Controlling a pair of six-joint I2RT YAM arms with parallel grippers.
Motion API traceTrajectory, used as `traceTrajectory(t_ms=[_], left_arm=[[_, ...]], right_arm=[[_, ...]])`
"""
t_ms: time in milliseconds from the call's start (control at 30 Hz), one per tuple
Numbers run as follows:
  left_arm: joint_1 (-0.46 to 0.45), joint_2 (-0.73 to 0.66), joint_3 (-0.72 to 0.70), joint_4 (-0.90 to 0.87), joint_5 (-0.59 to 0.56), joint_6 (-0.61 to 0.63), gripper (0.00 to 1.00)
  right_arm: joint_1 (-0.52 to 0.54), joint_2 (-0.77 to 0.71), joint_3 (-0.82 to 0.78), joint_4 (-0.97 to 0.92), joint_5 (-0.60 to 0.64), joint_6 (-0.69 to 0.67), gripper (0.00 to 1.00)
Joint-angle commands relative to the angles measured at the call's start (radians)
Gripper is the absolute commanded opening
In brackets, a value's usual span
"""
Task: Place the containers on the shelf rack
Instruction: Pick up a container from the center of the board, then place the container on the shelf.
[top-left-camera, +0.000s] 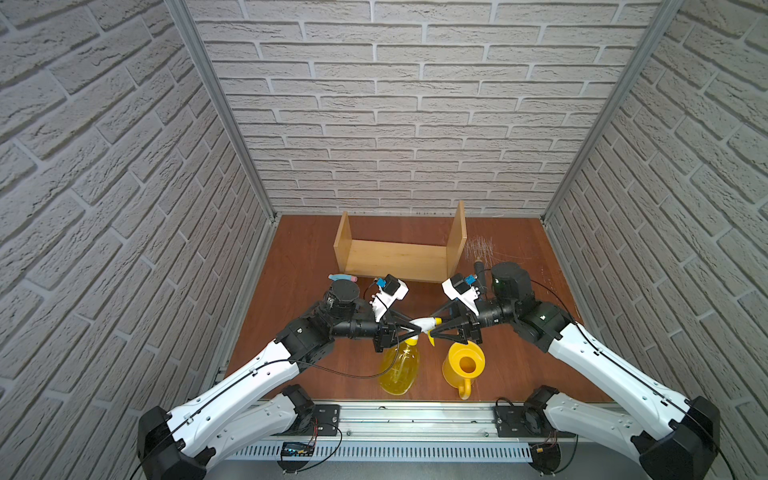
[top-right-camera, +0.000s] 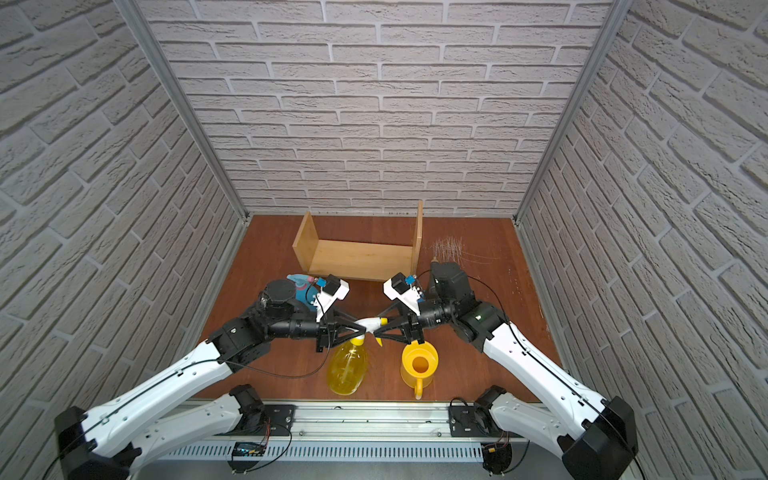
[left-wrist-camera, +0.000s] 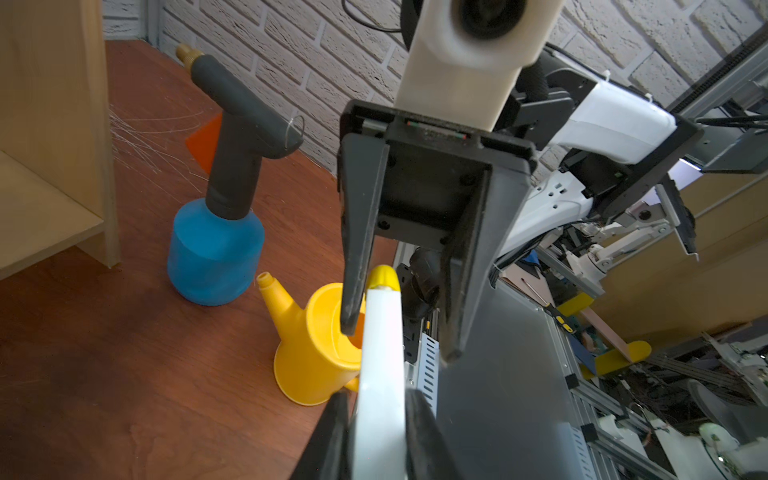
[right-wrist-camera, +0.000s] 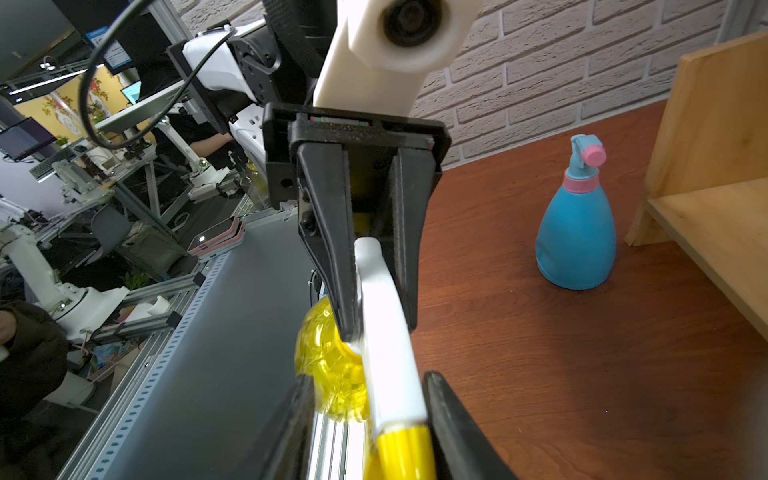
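Left wrist view: whole blue sprayer (left-wrist-camera: 216, 249), half-hidden from above; left tool (left-wrist-camera: 376, 440) tight on yellow bottle (top-left-camera: 397, 370); right tool (left-wrist-camera: 401, 340) ajar.

Both top views look steeply down from high at the near edge onto the whole reddish-brown wooden tabletop (top-left-camera: 311, 257) toward the grey brick-pattern back wall (top-left-camera: 395, 124), while the two wrist cameras face each other at close range, sharing the translucent yellow plastic spray bottle with white head (left-wrist-camera: 380, 353).

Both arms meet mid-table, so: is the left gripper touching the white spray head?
Touching: in the left wrist view the left gripper clamps its fingers on the white spray head.
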Motion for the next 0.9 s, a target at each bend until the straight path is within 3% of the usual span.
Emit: traceTrajectory(t_ms=[0,133,267,400,600,867], left_arm=[[0.001,-0.043,0.010,0.037,-0.105,0.021,0.00],[0.001,-0.076,-0.016,0.108,-0.264,0.025,0.00],[-0.005,-0.067,-0.053,0.256,-0.415,0.045,0.00],[-0.020,0.020,-0.045,0.401,-0.530,0.091,0.00],[-0.027,0.205,0.055,0.508,-0.672,0.177,0.00],[0.010,0.429,0.183,0.665,-0.700,0.233,0.00]], right_arm=[[0.005,-0.068,-0.025,0.079,0.116,0.038,0.51],[0.005,-0.200,-0.085,0.130,0.275,0.065,0.56],[0.005,-0.389,-0.195,0.238,0.464,0.108,0.67],[0.006,-0.561,-0.316,0.374,0.587,0.152,0.77],[0.007,-0.698,-0.398,0.443,0.709,0.185,0.79],[0.007,-0.768,-0.426,0.445,0.777,0.185,0.80]])
